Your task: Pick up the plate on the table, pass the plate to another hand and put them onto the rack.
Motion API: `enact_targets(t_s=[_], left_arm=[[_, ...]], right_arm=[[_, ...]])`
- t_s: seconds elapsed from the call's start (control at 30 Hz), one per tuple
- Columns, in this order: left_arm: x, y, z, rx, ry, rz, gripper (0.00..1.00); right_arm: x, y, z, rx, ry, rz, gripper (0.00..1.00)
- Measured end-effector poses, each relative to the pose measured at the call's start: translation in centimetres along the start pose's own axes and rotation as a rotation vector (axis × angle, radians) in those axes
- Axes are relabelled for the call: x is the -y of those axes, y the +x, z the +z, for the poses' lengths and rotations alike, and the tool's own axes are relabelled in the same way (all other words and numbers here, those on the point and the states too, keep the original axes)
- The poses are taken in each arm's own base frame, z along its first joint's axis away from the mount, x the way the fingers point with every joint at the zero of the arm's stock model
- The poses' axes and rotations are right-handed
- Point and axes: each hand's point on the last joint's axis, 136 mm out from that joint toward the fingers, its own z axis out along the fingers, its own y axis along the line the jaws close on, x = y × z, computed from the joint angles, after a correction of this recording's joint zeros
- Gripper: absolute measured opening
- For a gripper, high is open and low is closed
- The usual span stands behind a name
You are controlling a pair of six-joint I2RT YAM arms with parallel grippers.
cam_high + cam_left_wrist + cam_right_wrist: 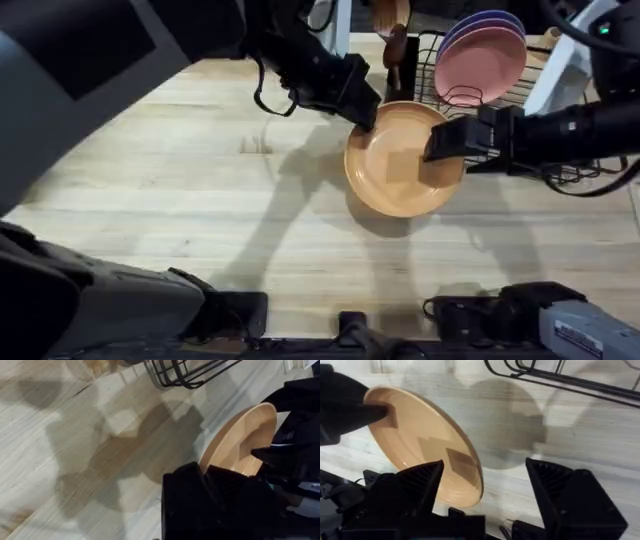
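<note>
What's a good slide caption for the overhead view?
Mid-handover: left gripper holds the plate above the table while the open right gripper closes in.

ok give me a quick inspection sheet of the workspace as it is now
surface: wooden plank table, arm shadows across it
job's things: orange-tan plate held above the table, tilted; black wire rack at the far edge
clutter: pink plate with a purple plate behind it, standing in the rack
grippers: left gripper shut on the plate's far-left rim; right gripper open around the opposite rim, right finger clear of the plate
cables: black cable looped on the left arm, cables under the right arm
surroundings: white frame posts at the far edge, black hardware at the near edge
</note>
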Motion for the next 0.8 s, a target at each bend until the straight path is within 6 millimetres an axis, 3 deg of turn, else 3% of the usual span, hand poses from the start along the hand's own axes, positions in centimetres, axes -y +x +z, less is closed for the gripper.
enact_targets(t_s=[0.3,0.33,0.37,0.4,0.43,0.7,0.73,0.8], left_arm=[[0.0,-0.01,0.0,0.0,0.0,0.0,0.043],[0.0,0.0,0.0,0.0,0.0,0.0,0.043],[0.0,0.0,0.0,0.0,0.0,0.0,0.043],[0.01,0.0,0.0,0.0,0.0,0.0,0.043],[-0.06,0.0,0.0,0.0,-0.004,0.0,0.043],[-0.22,-0.04,-0.05,0.002,-0.009,-0.001,0.051],[-0.21,-0.05,-0.06,0.002,-0.009,0.002,0.101],[-0.1,-0.05,-0.05,0.002,-0.002,0.005,0.322]], right_arm=[[0.1,-0.16,0.33,-0.008,0.002,-0.005,0.965],[0.1,-0.17,0.33,-0.007,0.002,-0.01,0.57],[0.09,-0.16,0.33,-0.008,0.001,-0.011,0.451],[0.06,-0.2,0.33,-0.006,-0.001,-0.013,0.131],[0.02,-0.19,0.32,-0.007,-0.003,-0.013,0.064],[-0.21,-0.15,0.28,-0.009,-0.014,-0.013,0.033],[-0.2,-0.15,0.28,-0.009,-0.014,-0.013,0.032],[-0.19,-0.17,0.28,-0.009,-0.013,-0.014,0.032]])
